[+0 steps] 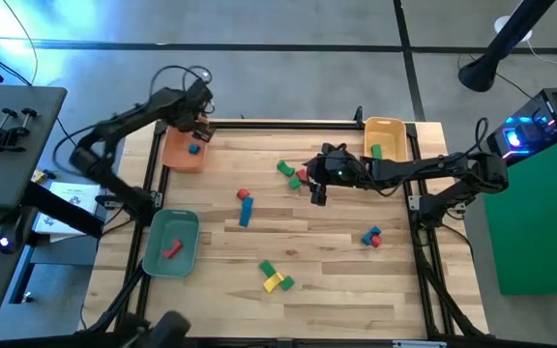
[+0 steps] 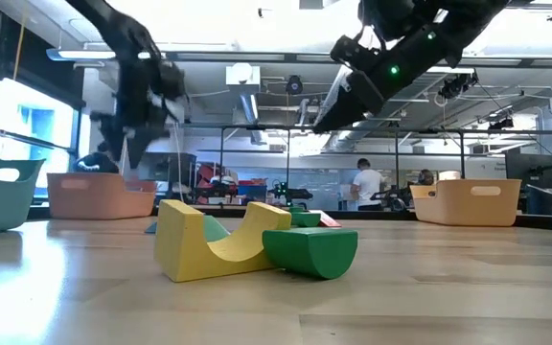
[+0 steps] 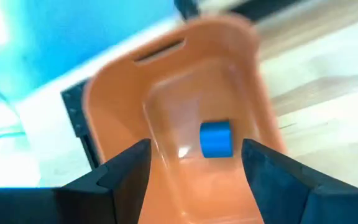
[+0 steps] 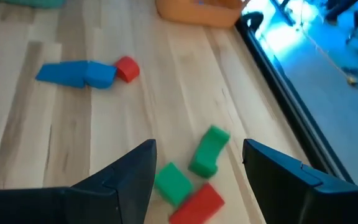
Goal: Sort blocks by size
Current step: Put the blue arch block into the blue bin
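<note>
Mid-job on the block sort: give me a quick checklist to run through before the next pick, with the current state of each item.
1. Left gripper empty, jaws apart over the orange plastic tray: ok.
2. Small blue block lying inside that orange tray, free of the fingers: ok.
3. Right gripper open and empty: ok.
4. Right gripper above the cluster of two green blocks and a red block on the wooden table: ok.
5. Cluster blocks spaced for a clean single grasp: not ok, they lie close together.
6. Size of the target block relative to the others: cannot tell.
</note>
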Motion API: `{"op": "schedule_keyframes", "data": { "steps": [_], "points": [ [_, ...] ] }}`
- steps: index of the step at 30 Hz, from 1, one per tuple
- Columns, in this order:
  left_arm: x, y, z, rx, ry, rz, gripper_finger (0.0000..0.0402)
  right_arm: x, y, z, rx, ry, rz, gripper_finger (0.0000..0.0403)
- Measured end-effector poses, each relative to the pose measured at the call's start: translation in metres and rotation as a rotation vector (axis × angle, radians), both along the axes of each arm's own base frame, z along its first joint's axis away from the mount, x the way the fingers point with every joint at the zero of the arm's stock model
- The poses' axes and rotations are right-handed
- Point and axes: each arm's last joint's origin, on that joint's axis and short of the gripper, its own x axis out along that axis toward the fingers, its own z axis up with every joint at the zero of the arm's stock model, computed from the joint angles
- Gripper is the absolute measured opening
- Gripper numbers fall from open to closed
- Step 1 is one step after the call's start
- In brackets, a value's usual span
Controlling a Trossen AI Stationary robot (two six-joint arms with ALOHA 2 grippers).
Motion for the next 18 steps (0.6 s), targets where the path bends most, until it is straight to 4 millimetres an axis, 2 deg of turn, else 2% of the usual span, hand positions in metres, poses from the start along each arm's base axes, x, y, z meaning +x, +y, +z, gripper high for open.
{"op": "schedule_keyframes", "data": {
  "steps": [4,8,11,14,18],
  "points": [
    [0.000,-0.030,0.037,0.167,-0.155,-0.066,0.0238,-0.010,0.001,-0.003,0.056,0.106,-0.063,0.0236],
    [0.007,-0.065,0.055,0.334,-0.323,-0.195,0.0239,-0.021,0.002,0.003,0.097,0.182,-0.161,0.0236],
    [0.016,-0.089,0.055,0.418,-0.466,-0.329,0.0239,-0.028,0.003,0.004,0.134,0.206,-0.206,0.0236],
    [0.025,-0.113,0.049,0.424,-0.631,-0.488,0.0239,-0.035,0.007,-0.001,0.230,0.279,-0.202,0.0236],
    [0.037,-0.144,0.036,0.237,-0.898,-0.838,0.0239,-0.046,0.013,-0.010,0.338,0.437,-0.148,0.0236]
  ]
}}
